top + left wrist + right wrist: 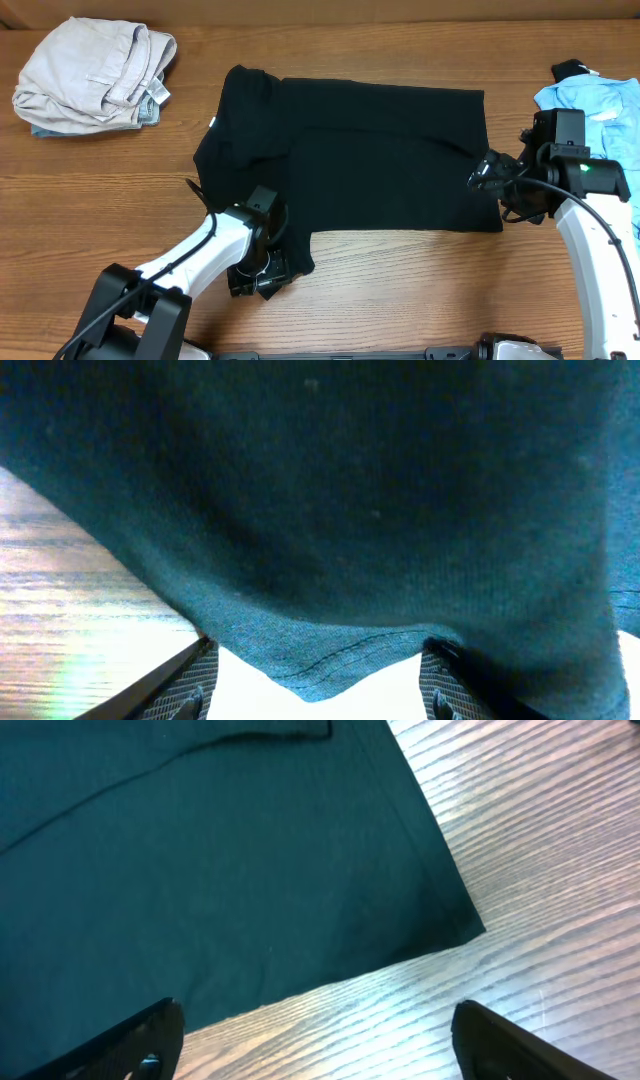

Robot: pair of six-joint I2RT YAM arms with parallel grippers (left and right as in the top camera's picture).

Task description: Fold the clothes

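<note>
A black T-shirt (370, 150) lies flat in the middle of the wooden table, with a narrow flap reaching toward the front left. My left gripper (262, 278) is at that flap's front end. In the left wrist view its fingers (315, 700) are spread apart, and the shirt's stitched hem (330, 510) dips between them without being pinched. My right gripper (485, 175) is at the shirt's right edge. In the right wrist view its fingers (315, 1050) are wide open over bare wood, just in front of the shirt's corner (470, 925).
A crumpled pile of beige trousers (95, 70) lies at the back left. A light blue garment (600, 110) with a small black piece (570, 68) beside it lies at the far right, behind the right arm.
</note>
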